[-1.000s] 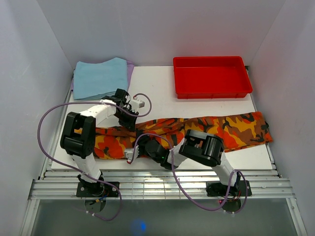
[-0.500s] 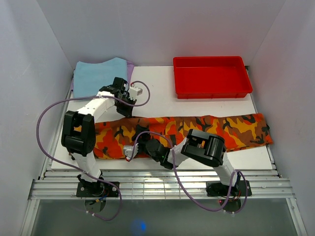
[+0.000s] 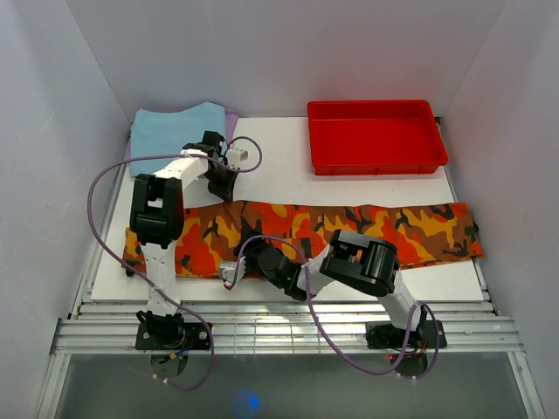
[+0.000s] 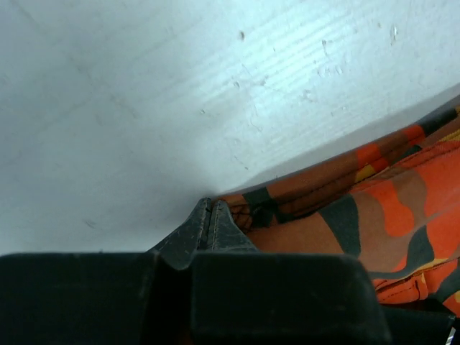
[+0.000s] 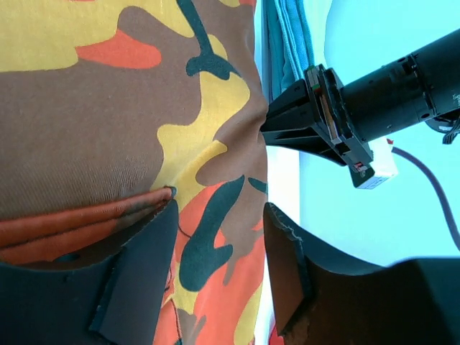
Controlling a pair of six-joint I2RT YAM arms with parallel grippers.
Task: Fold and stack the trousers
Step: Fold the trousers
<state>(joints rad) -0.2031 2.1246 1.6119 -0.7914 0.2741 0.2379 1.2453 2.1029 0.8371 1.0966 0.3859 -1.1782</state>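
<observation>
Trousers (image 3: 384,229) in the top view lie flat in a long band across the middle of the bench (image 3: 279,157), reaching from its left edge to its right edge. The left gripper (image 3: 222,187) sits on their far edge, left of centre. The right gripper (image 3: 245,255) rests low on the cloth near their near edge. A folded blue cloth (image 3: 175,135) lies at the far left and a red tray (image 3: 376,135) at the far right, both apart from the trousers.

Seen from the left wrist, the left gripper (image 4: 210,215) has its jaws pressed together, pinching the very edge of the trousers (image 4: 374,215) against the bare bench (image 4: 180,93).

Seen from the right wrist, the right gripper (image 5: 215,262) has its jaws spread, its fingers (image 5: 144,277) resting on the trousers (image 5: 108,129) without closing on them. The left gripper (image 5: 269,129) shows ahead at the cloth's edge, with the blue cloth (image 5: 287,36) beyond.

A second ago the trousers were a narrower, bunched strip and the left gripper sat nearer. It has since moved farther away, and the left part of the cloth now lies opened out wider.
</observation>
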